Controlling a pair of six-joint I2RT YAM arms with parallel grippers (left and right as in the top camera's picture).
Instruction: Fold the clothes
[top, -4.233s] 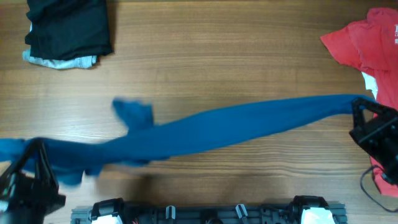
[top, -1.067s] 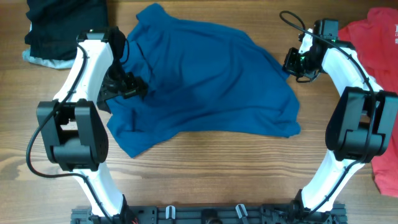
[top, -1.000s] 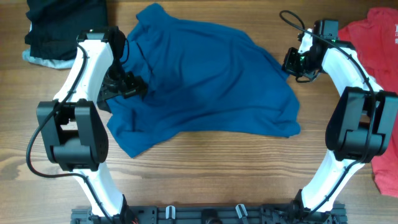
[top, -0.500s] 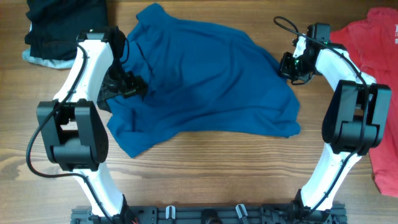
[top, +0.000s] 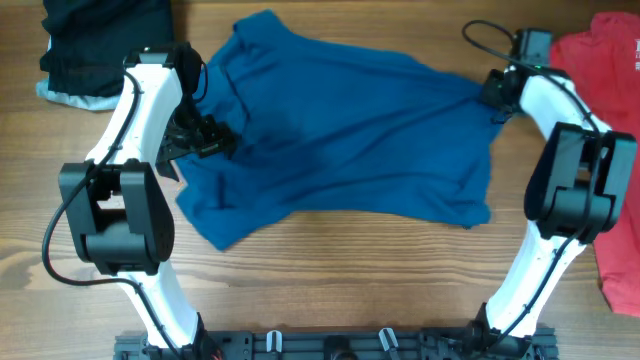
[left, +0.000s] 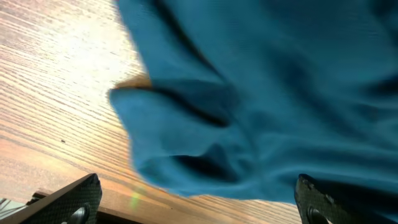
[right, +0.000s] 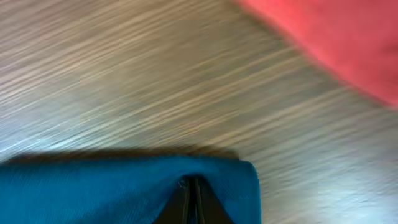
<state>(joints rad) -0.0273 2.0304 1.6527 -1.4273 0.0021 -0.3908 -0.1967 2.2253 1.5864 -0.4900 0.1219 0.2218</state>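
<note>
At the far-left top corner of the wooden table (top: 330, 285) lies a black piece (top: 105, 40) with a pale-blue piece (top: 95, 98) showing under its near edge.

Next comes the left gripper (top: 213, 140), which sits at the left edge of the blue shirt (top: 350, 130). In the left wrist view its two fingers (left: 68, 202) stand wide apart at the bottom corners, with a rumpled fold of the shirt lying ahead of and between them (whether cloth touches either finger cannot be told).

The blue shirt is spread mostly flat across the middle of the table. Its long axis runs left to right, tilted a little from a peak at the upper left down to a hem corner at the lower right.

Its upper-right corner is drawn out to the right gripper (top: 497, 90). In the right wrist view the fingers are pressed together, pinching that corner's edge just above the wood.

The red shirt (top: 600, 70) lies at the far right, just beyond the right arm and apart from the blue one.
</note>
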